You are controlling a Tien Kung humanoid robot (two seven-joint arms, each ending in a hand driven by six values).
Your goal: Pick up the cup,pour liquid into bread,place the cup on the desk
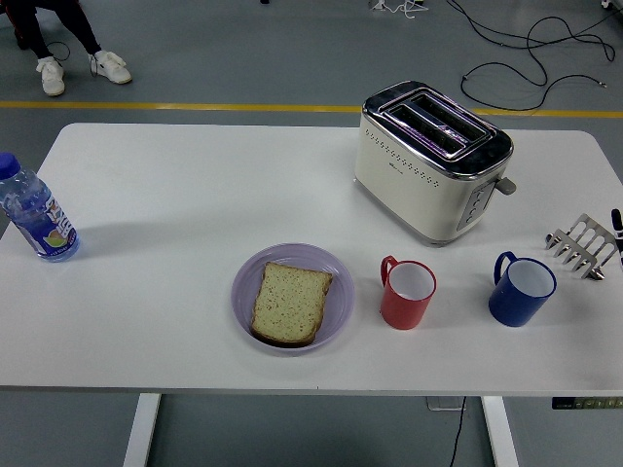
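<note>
Only a dark sliver of my right hand (617,222) shows at the table's (175,195) right edge, so I cannot tell how my fingers stand. The red cup (407,293) stands upright just right of the plate (243,282) holding the bread (289,303).

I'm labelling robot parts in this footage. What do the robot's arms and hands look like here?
Almost nothing shows: only a small black sliver of the right hand at the picture's right edge, beside the metal toast rack. Its shape and fingers cannot be made out. The left arm is out of view.
</note>
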